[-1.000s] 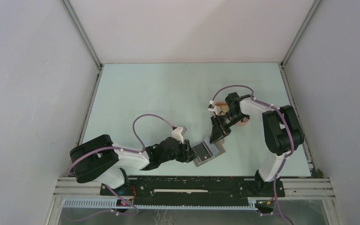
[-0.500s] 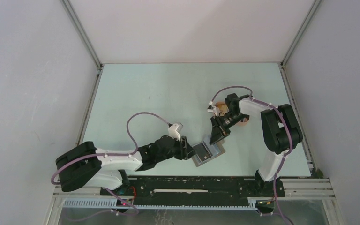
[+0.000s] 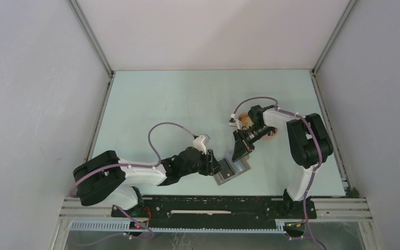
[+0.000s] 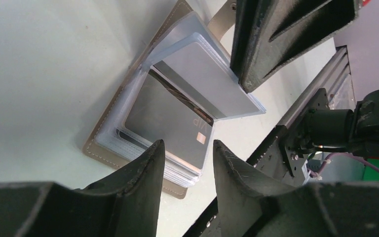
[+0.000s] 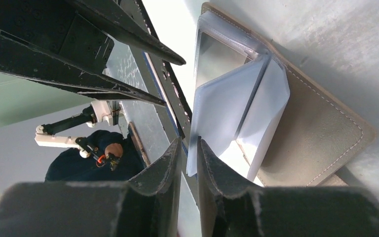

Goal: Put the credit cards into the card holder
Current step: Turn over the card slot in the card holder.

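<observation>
The card holder (image 3: 233, 171) lies open near the table's front edge, its cover (image 4: 98, 148) flat and its clear sleeves fanned. A dark grey credit card (image 4: 172, 118) marked VIP sits in the top flat sleeve. One pale blue sleeve leaf (image 5: 227, 113) stands raised. My right gripper (image 3: 238, 155) (image 5: 190, 140) is closed to a narrow slit on that leaf's edge; whether the leaf holds a card I cannot tell. Its fingers (image 4: 276, 44) cover the leaf's far edge. My left gripper (image 3: 217, 165) (image 4: 188, 145) is open over the holder's near corner, holding nothing. Other credit cards are mostly out of view.
A peach-coloured tray (image 3: 272, 135) lies behind the right wrist, mostly covered by that arm. The black rail (image 3: 213, 205) with both arm bases runs just in front of the holder. Enclosure walls bound the table on three sides.
The right gripper's jaws have narrowed onto the raised leaf. The left arm's elbow swung out left and back, while its gripper stayed at the holder.
</observation>
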`<control>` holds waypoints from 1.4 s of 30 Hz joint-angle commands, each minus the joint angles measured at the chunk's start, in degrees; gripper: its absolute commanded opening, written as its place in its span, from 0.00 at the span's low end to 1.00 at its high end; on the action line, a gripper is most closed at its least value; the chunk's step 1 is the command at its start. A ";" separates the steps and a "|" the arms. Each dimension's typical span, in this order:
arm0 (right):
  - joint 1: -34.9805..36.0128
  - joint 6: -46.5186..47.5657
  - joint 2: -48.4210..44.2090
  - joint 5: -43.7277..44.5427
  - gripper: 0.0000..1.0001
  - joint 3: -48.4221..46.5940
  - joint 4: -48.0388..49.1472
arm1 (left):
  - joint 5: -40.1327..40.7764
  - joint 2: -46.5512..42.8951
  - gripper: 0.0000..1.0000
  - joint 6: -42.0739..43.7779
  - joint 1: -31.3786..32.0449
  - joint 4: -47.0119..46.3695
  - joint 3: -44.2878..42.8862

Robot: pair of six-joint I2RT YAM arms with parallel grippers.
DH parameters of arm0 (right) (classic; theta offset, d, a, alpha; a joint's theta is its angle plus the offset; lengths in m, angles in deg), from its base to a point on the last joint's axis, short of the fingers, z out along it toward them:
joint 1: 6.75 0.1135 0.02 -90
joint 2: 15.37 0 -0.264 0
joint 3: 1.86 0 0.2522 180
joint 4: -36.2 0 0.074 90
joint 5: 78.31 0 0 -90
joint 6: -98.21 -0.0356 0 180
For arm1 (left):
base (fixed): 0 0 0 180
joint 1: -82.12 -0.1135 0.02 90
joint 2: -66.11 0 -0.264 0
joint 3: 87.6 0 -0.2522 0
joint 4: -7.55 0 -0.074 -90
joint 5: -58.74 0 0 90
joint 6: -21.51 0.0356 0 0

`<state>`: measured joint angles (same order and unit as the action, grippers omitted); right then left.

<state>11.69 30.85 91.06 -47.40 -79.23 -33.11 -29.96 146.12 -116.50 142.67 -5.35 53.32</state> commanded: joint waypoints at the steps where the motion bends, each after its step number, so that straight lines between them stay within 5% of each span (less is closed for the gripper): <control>1: 0.64 0.83 0.87 -1.29 0.24 -1.78 -0.78 | -0.86 2.41 0.45 -0.05 -0.78 -4.20 -2.79; 42: 3.44 1.10 6.09 -1.57 0.18 -3.01 -2.34 | -5.93 8.72 0.53 -6.36 -4.78 -15.99 1.23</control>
<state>15.07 32.07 96.20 -50.04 -80.83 -35.58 -34.74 153.73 -121.59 138.41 -17.61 53.23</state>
